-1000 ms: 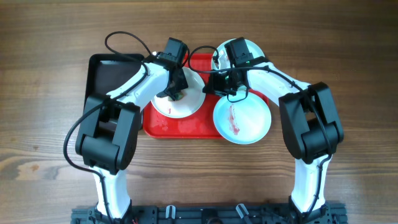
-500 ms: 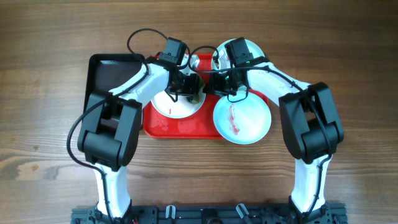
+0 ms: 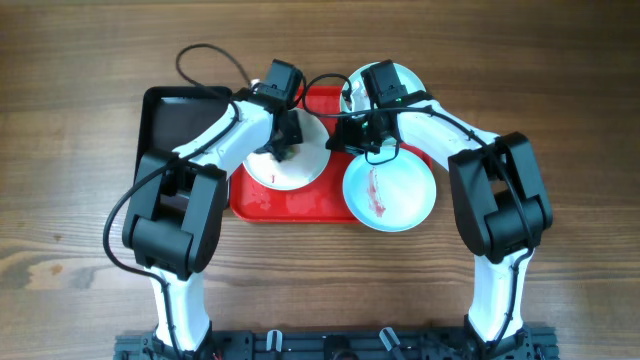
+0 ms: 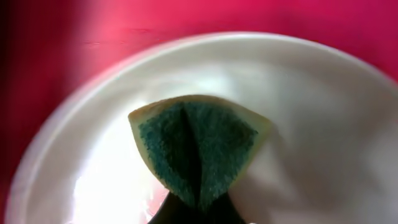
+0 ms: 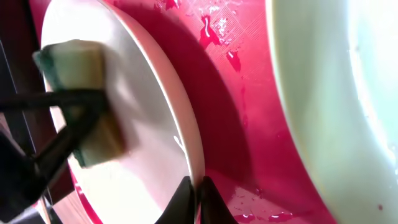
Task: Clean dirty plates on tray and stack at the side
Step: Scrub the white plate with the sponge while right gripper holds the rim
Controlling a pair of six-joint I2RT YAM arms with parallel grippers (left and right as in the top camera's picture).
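The left claw (image 4: 198,210) pinches a green-and-yellow sponge (image 4: 198,146) onto the round white plate (image 4: 323,124) directly beneath it; the right claw (image 5: 194,190) pinches that plate's right rim.

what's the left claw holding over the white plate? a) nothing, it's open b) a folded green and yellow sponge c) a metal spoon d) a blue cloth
B: the left wrist view shows the left claw pinching a folded sponge, green scouring face outward with a yellow edge, over the white plate.
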